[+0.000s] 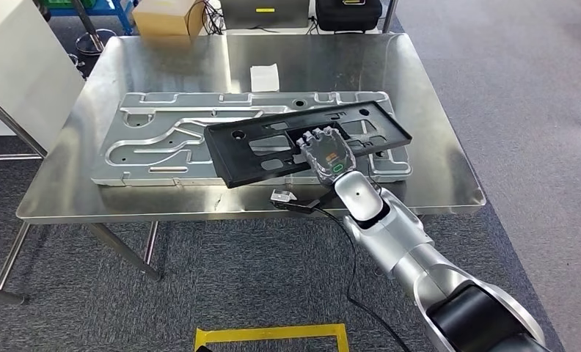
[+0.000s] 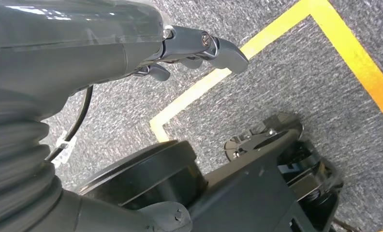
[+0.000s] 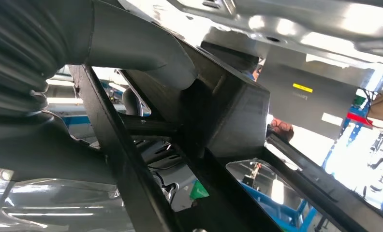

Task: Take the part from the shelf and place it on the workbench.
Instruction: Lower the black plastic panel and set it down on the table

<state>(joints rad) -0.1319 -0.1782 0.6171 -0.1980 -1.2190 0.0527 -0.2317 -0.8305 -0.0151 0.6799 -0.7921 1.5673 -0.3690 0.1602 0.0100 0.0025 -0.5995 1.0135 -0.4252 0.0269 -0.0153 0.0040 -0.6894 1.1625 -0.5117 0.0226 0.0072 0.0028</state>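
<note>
A flat black frame part (image 1: pixel 273 143) is held slanted above a large silver machined plate (image 1: pixel 155 139) on the steel workbench (image 1: pixel 434 147). My right hand (image 1: pixel 330 155) grips the black part at its near edge, fingers on top. In the right wrist view the thick grey thumb (image 3: pixel 131 43) sits against the black part's (image 3: pixel 238 111) ribs, with the silver plate (image 3: pixel 286 29) close behind. My left hand (image 2: pixel 131 43) hangs over the floor with nothing in it, its thumb stretched out.
A white slip of paper (image 1: pixel 264 77) lies on the bench behind the plate. A cardboard box (image 1: pixel 163 18) and black cases (image 1: pixel 346 13) stand beyond the far edge. Yellow floor tape (image 1: pixel 273 334) marks the carpet in front of the bench.
</note>
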